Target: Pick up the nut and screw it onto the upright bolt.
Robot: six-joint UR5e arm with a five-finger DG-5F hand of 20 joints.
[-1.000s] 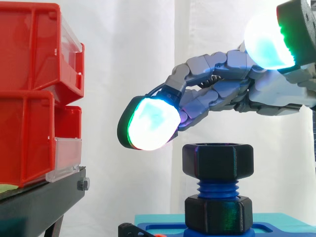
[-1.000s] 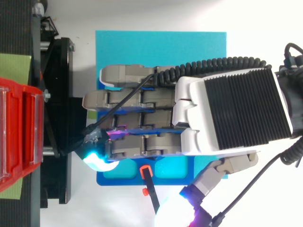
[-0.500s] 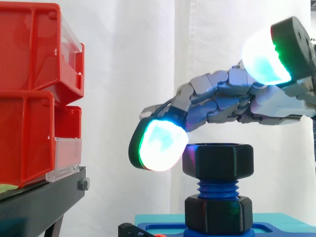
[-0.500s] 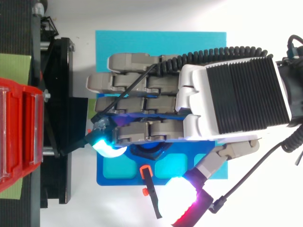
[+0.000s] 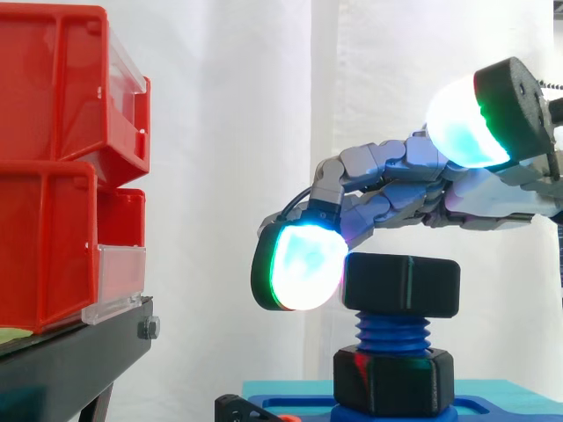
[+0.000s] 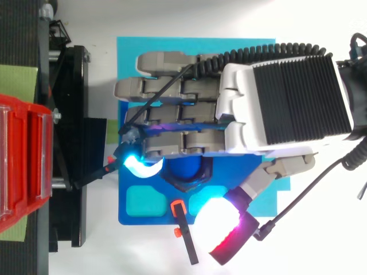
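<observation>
1. The hand (image 6: pixel 287 109) reaches in from the right, its back facing up in the top view.
2. Its fingers (image 5: pixel 387 202) stretch leftward side by side, bent down only at the tips; one pad (image 5: pixel 303 266) glows white-cyan.
3. The thumb (image 5: pixel 462 123) is raised well apart from them.

The nut (image 5: pixel 401 284) looks like matt black plastic, no shine to speak of, and the bolt (image 5: pixel 392 331) under it is blue plastic with the same dull finish. The hand (image 6: pixel 287 97) is matt grey plastic with a ribbed black panel on its back, and its fingertips (image 5: pixel 303 266) are smooth, milky pads. The red bins (image 5: pixel 53 176) are glossy plastic with clear plastic fronts (image 5: pixel 119 281). The stand (image 5: pixel 70 360) reads as matt black metal, and the curtain (image 5: pixel 229 132) is plain white cloth.
</observation>
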